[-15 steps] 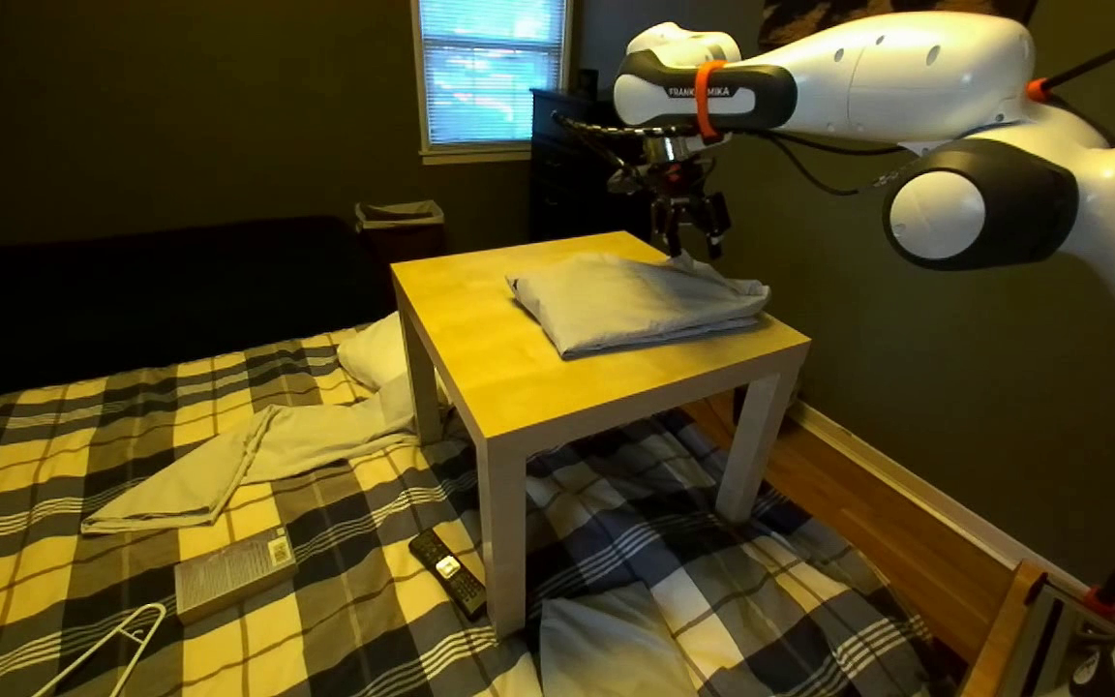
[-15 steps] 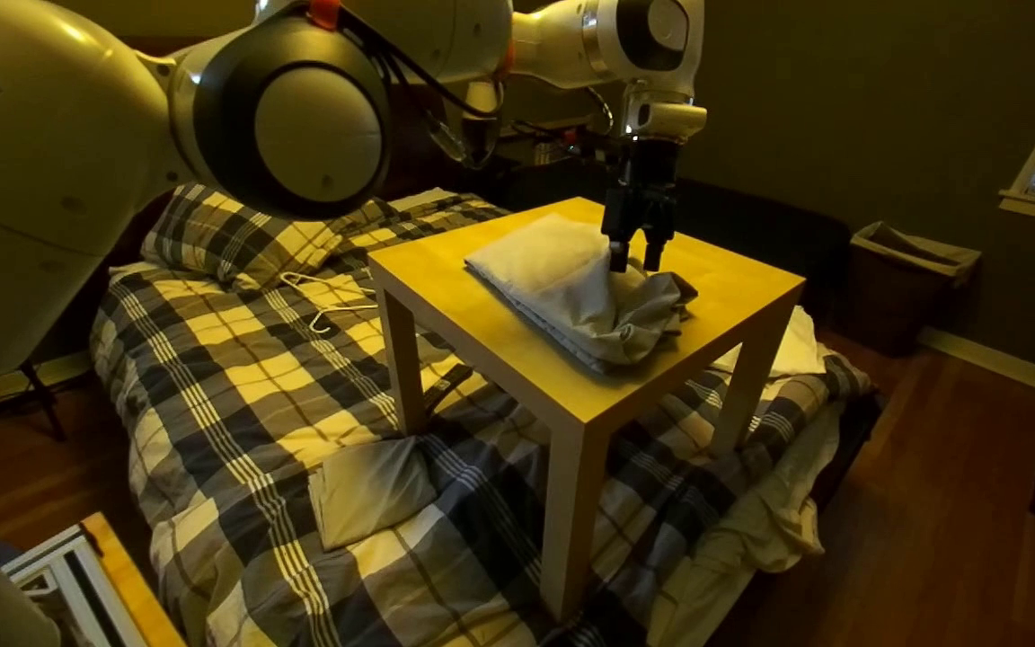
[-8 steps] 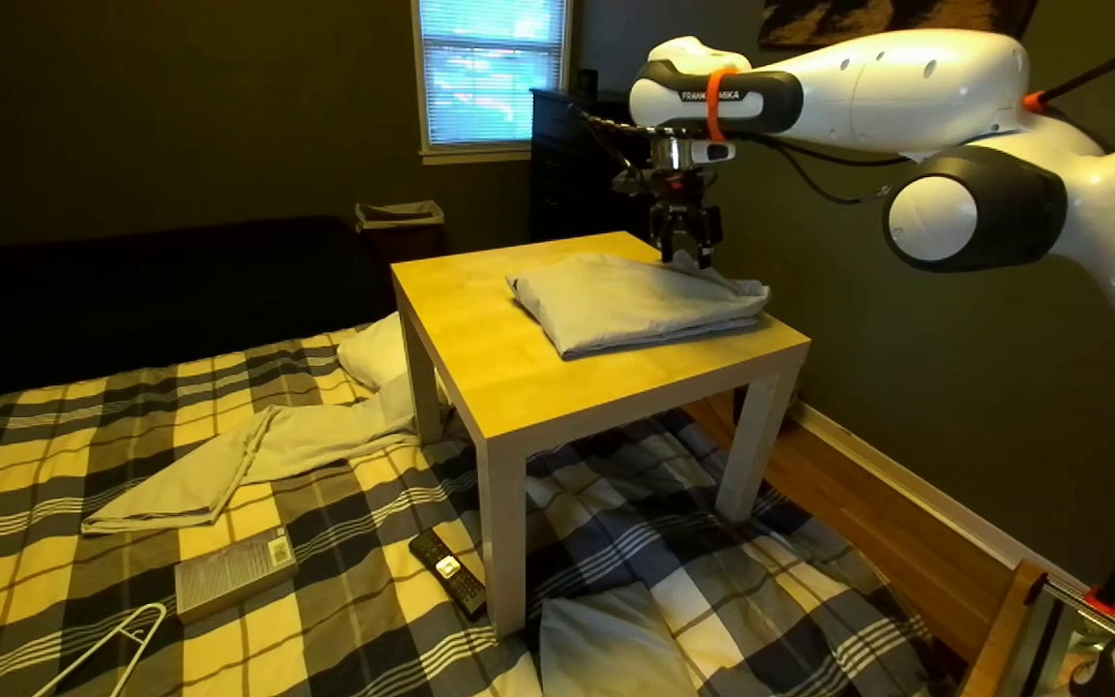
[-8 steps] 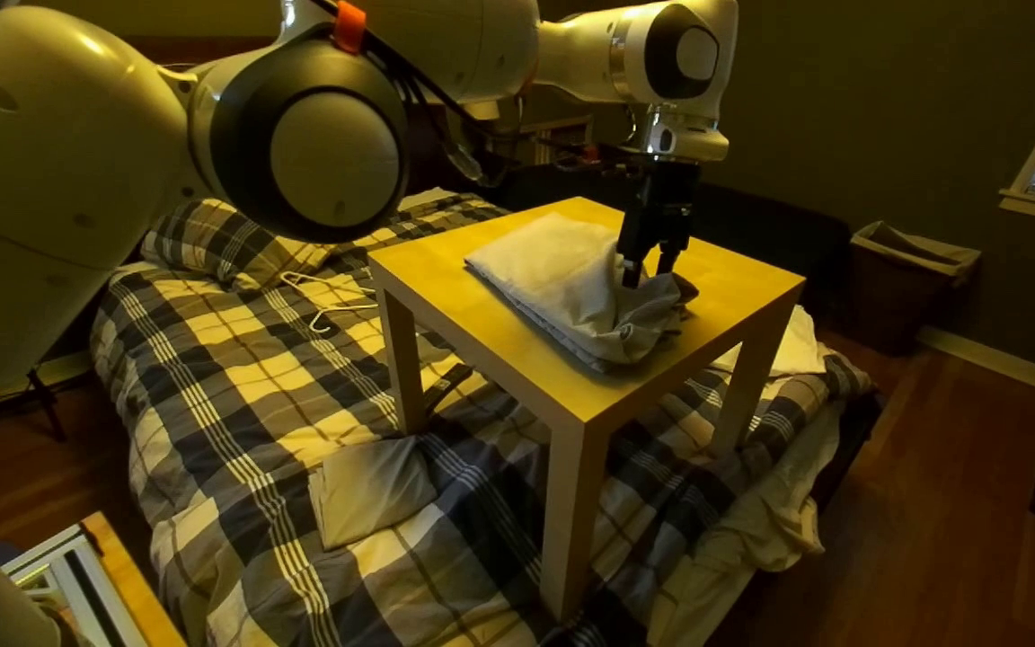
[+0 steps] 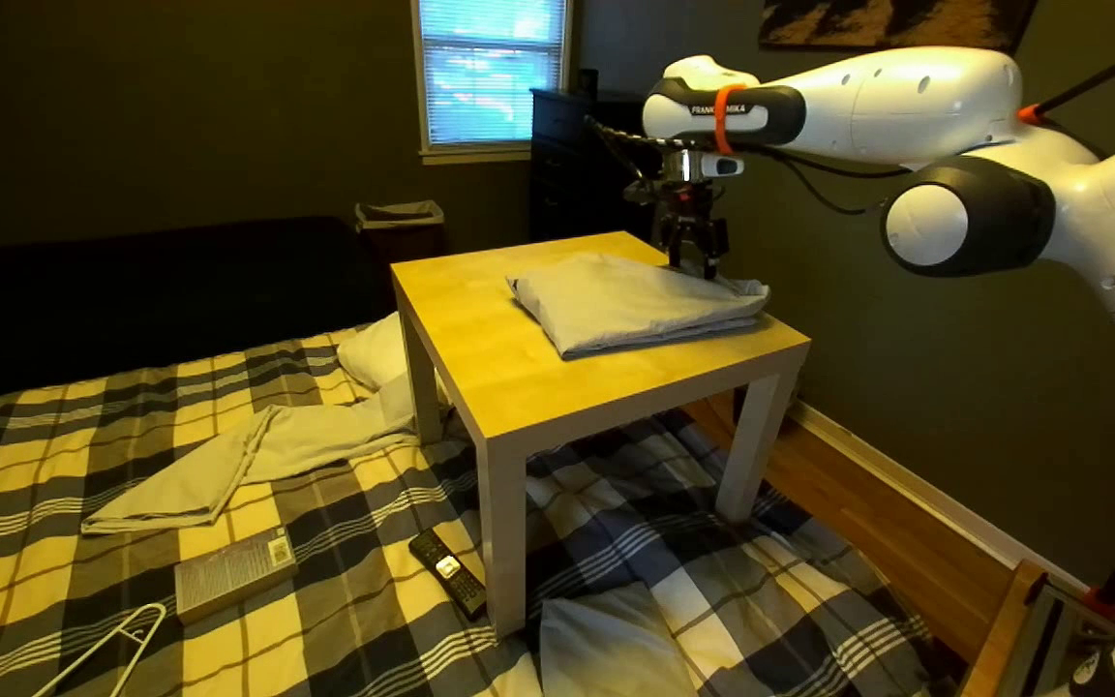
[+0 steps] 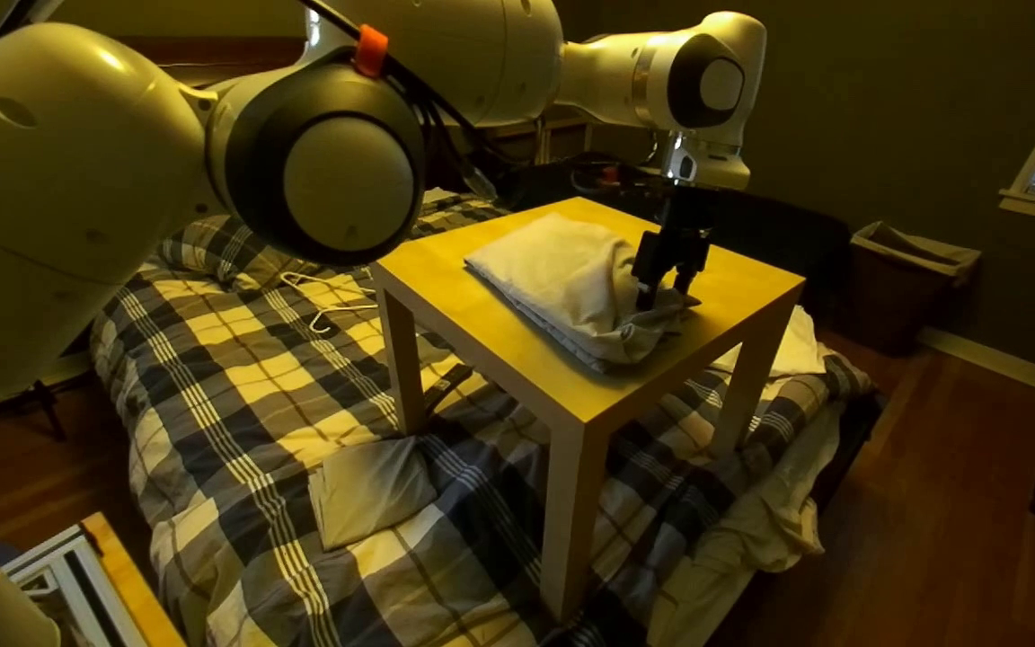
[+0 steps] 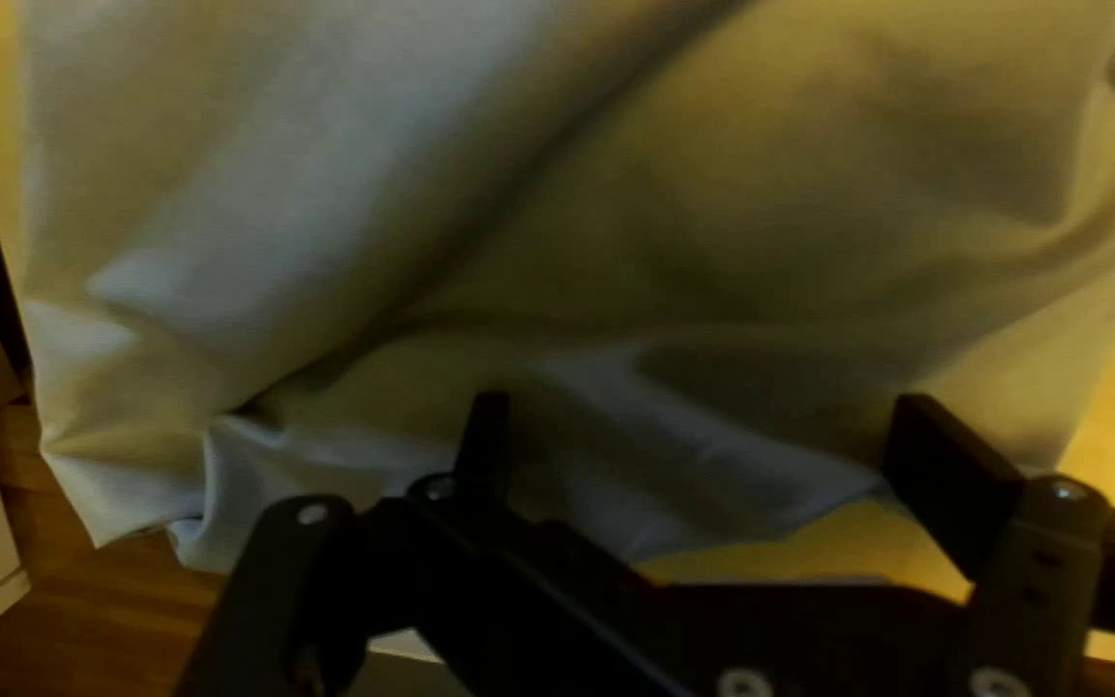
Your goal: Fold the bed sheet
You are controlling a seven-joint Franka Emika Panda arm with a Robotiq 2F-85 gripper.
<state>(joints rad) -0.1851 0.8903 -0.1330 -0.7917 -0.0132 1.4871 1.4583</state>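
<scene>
The bed sheet is a pale grey folded cloth. It lies on a small wooden table (image 5: 466, 334) and shows in both exterior views (image 5: 625, 300) (image 6: 553, 265). One end of it is crumpled and bunched up. My gripper (image 5: 693, 273) is upright over that crumpled end, with its fingertips (image 6: 665, 298) at or just above the cloth; contact is hard to tell. In the wrist view the sheet (image 7: 567, 223) fills most of the picture. The fingers (image 7: 703, 411) are wide apart there, with the sheet's wavy edge below and between them. Nothing is clamped between them.
The table stands on a bed with a plaid cover (image 5: 345, 542). A remote-like handset (image 5: 448, 573), a box (image 5: 235, 573), a white hanger (image 5: 122, 634) and loose grey cloth (image 5: 316, 445) lie on the bed. A folded cloth (image 6: 369, 494) lies by a table leg.
My gripper has moved down, and rightward in exterior view 2, toward the crumpled end of the sheet. It stays open. The sheet looks unmoved.
</scene>
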